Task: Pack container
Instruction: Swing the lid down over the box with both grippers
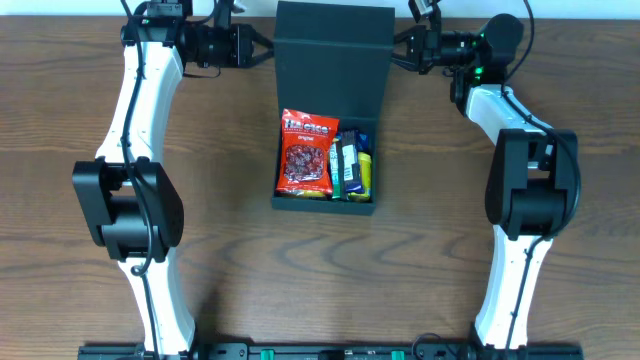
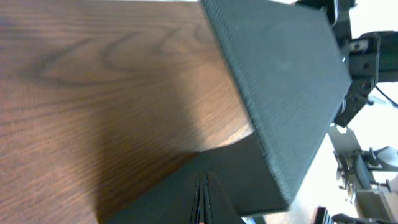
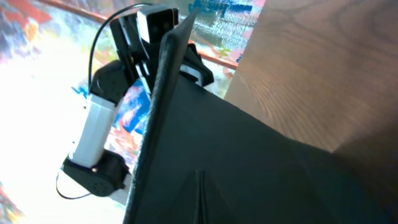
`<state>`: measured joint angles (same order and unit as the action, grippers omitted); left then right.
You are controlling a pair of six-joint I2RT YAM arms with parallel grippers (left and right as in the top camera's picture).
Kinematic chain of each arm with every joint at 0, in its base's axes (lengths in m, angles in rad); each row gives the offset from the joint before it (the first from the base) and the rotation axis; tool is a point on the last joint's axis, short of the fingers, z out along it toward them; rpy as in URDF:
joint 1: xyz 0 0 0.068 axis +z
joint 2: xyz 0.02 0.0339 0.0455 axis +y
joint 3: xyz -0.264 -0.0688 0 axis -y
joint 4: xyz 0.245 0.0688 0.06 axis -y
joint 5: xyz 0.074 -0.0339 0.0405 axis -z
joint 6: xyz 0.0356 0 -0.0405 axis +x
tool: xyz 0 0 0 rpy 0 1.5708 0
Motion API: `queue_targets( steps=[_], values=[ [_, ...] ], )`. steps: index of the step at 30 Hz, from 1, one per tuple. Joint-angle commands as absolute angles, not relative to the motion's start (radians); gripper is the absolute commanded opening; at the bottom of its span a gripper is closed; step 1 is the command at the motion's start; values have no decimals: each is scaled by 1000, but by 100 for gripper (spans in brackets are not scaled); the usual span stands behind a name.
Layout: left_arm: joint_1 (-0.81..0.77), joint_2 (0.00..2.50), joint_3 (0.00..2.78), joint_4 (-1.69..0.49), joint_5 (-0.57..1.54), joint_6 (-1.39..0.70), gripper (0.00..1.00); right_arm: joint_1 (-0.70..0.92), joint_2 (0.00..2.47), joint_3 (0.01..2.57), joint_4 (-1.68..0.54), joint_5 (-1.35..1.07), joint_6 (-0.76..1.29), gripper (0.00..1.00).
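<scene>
**Both grippers at the raised lid of the packed box**

The dark green matte rectangular container [image 1: 322,207] sits in the middle of the brown wood-grain table [image 1: 220,200], between the two arms. Its hinged flap lid [image 1: 333,50] stands raised at the far end and the compartment lies open to the overhead camera. Inside, a red glossy snack packet [image 1: 307,152] fills the left part; a dark narrow packet [image 1: 347,165] lies just beside it on the right; a yellow and blue packet [image 1: 364,172] is wedged against the right wall.

The left gripper [image 1: 262,45] reaches in from the left and meets the lid's left edge. In the left wrist view its fingers [image 2: 198,196] are drawn together to a thin seam with nothing visible between them, and the lid [image 2: 280,81] slants just beyond the tips. The right gripper [image 1: 403,42] mirrors it at the lid's right edge. In the right wrist view its jaws are likewise closed to a hairline at the bottom of the frame [image 3: 199,193], and the lid [image 3: 186,118] rises nearly edge-on ahead; whether either pair pinches the lid cannot be told.
</scene>
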<state>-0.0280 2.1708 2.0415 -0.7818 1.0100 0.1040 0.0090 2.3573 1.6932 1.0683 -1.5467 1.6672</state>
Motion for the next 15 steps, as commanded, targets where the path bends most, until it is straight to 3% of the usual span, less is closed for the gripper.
queue_targets(
  steps=[1,8,15],
  values=[
    [-22,2135,2060,-812,1018,188,6,1,2358,1707,1089,-1559,1803,2],
    [-15,2133,2060,-888,1018,244,6,13,2358,1707,1089,-1546,1926,2],
    [-15,2131,2060,-923,1021,280,5,14,2358,1707,1089,-1546,1926,2]
  ],
)
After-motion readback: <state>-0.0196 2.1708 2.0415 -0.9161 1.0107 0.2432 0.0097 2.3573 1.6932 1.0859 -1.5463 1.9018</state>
